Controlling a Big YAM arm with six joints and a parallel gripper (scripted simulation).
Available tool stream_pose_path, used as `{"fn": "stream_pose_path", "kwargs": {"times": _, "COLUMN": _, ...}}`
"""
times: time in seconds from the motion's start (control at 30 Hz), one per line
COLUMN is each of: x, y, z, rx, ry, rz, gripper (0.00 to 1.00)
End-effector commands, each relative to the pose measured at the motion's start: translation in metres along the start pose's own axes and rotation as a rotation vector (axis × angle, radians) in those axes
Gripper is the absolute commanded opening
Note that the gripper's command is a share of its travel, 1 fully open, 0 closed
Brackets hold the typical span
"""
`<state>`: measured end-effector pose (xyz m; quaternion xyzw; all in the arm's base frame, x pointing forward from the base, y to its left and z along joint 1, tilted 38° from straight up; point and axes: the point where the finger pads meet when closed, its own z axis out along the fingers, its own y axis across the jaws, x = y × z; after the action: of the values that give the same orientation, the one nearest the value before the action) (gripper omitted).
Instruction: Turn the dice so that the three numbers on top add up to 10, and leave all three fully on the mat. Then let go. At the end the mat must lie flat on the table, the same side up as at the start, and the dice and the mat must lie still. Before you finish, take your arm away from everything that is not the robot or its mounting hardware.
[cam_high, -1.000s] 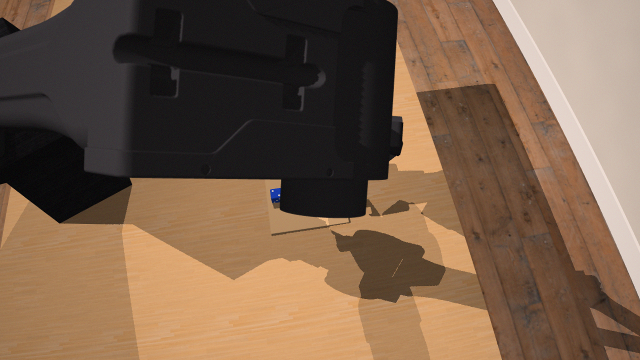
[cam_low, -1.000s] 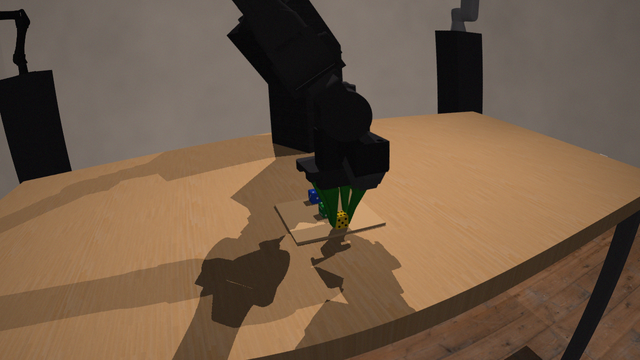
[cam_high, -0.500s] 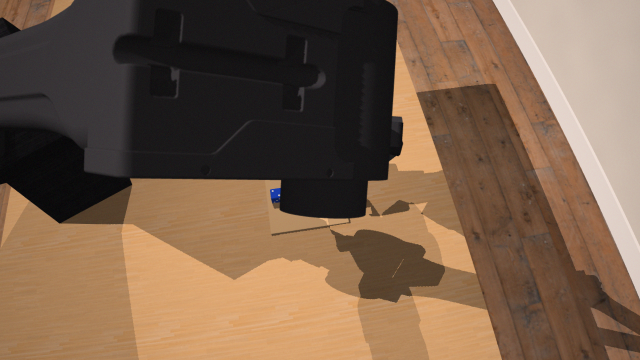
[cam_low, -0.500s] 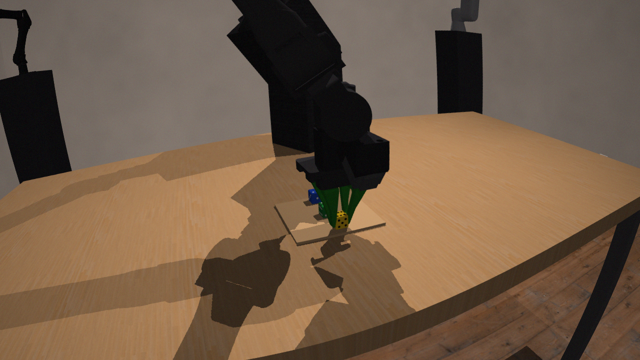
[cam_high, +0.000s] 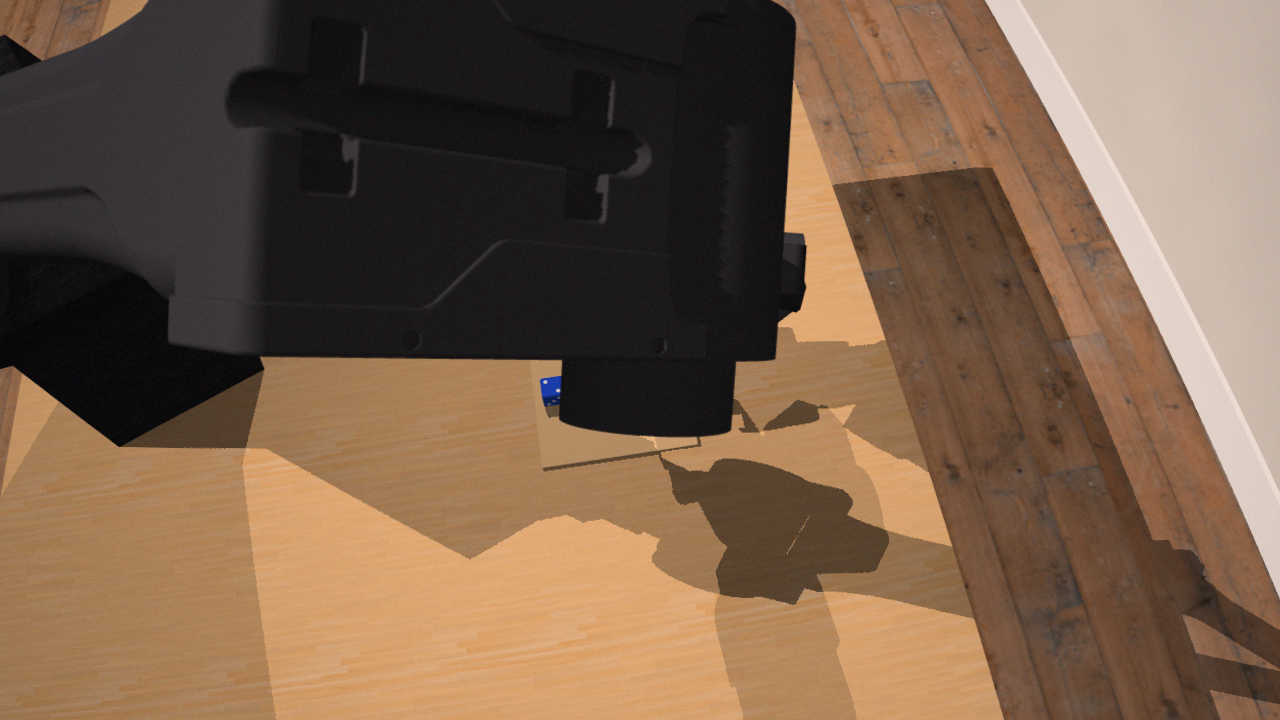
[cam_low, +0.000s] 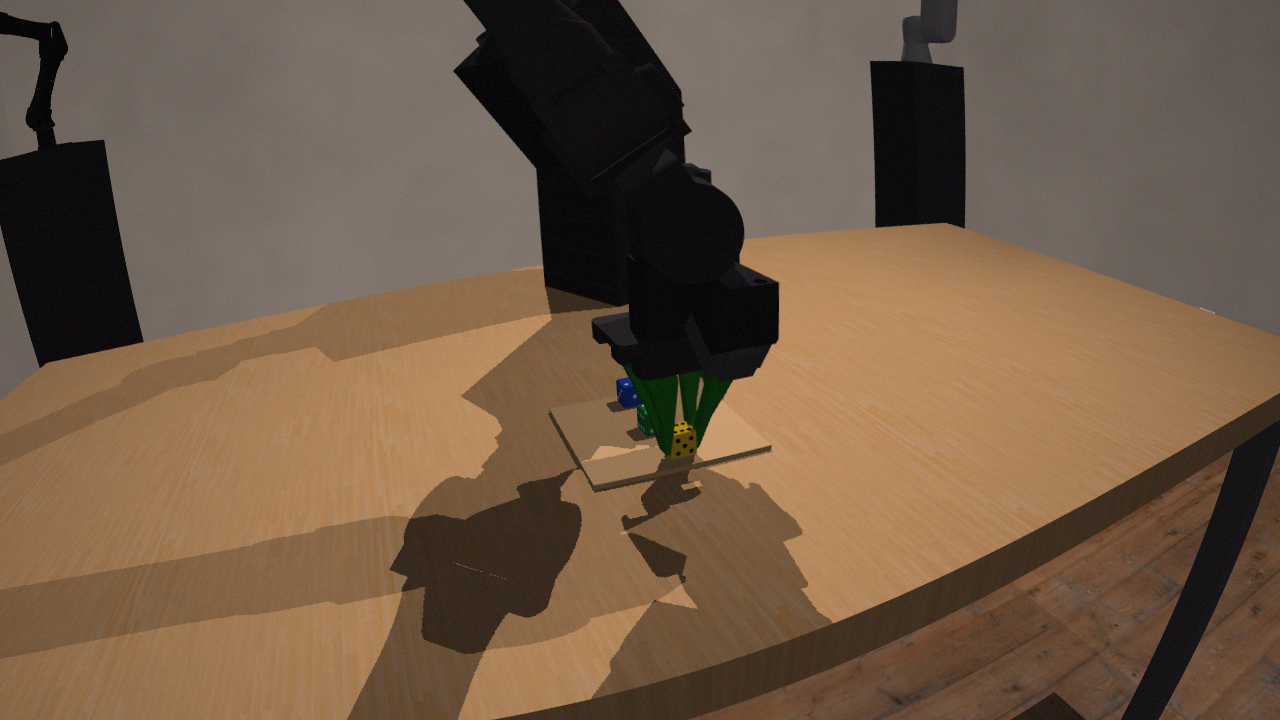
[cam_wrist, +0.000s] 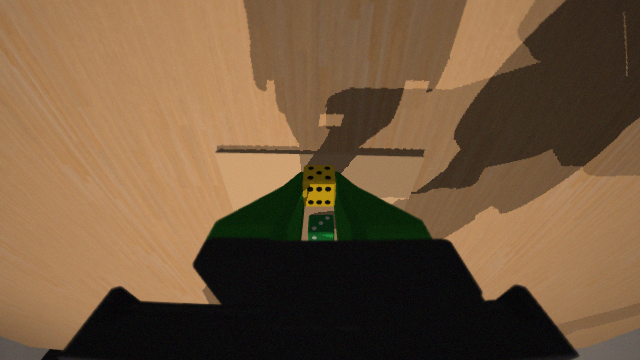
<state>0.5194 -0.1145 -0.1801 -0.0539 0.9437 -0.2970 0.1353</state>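
Your gripper has its fingers closed on the yellow die, which sits over the near part of the mat with six dots on its upper face and five facing outward; you can see the green die just behind it on the mat. The blue die stands farther back; the arm partly covers it from the top view.
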Motion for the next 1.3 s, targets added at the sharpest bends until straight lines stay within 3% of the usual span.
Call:
{"fn": "stream_pose_path", "kwargs": {"times": 0.0, "x": -0.011, "y": -0.008, "z": -0.01, "rx": 0.005, "ry": -0.034, "rz": 0.004, "gripper": 0.15}}
{"fn": "stream_pose_path", "kwargs": {"times": 0.7, "x": 0.002, "y": 0.002, "z": 0.002, "rx": -0.003, "ry": -0.007, "rz": -0.014, "gripper": 0.15}}
{"fn": "stream_pose_path", "kwargs": {"times": 1.27, "x": -0.002, "y": 0.0, "z": 0.0, "rx": -0.001, "ry": -0.015, "rz": -0.01, "gripper": 0.15}}
